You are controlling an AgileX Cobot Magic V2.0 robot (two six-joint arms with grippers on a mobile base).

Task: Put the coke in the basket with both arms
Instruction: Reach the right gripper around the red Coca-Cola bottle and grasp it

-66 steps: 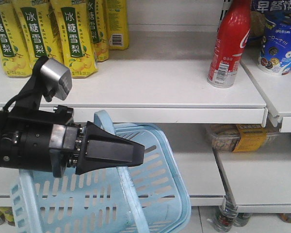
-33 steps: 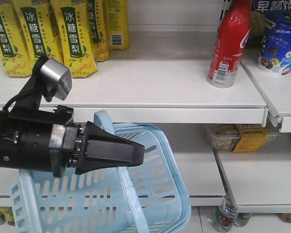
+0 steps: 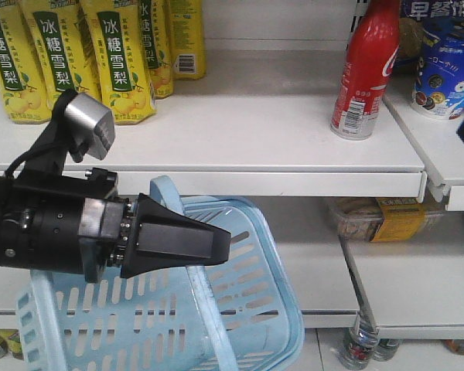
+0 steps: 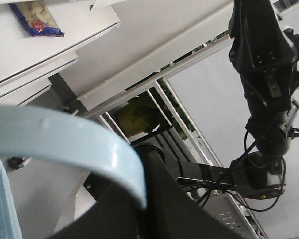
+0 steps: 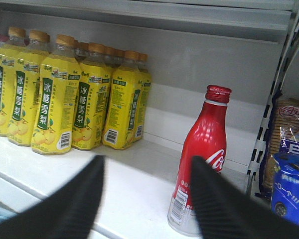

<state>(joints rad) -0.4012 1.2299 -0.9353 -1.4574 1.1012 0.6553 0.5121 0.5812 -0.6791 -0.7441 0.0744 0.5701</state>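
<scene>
coke upright ahead of right pincer

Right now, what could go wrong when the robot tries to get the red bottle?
1. The coke sits off toward one of the open right fingers, not centred, so a finger might tip it.
2. It stands near the shelf end beside the blue tub; a push could knock either.
3. The basket hangs tilted from the left fingers by its handle, so a dropped bottle might miss or swing it.
</scene>
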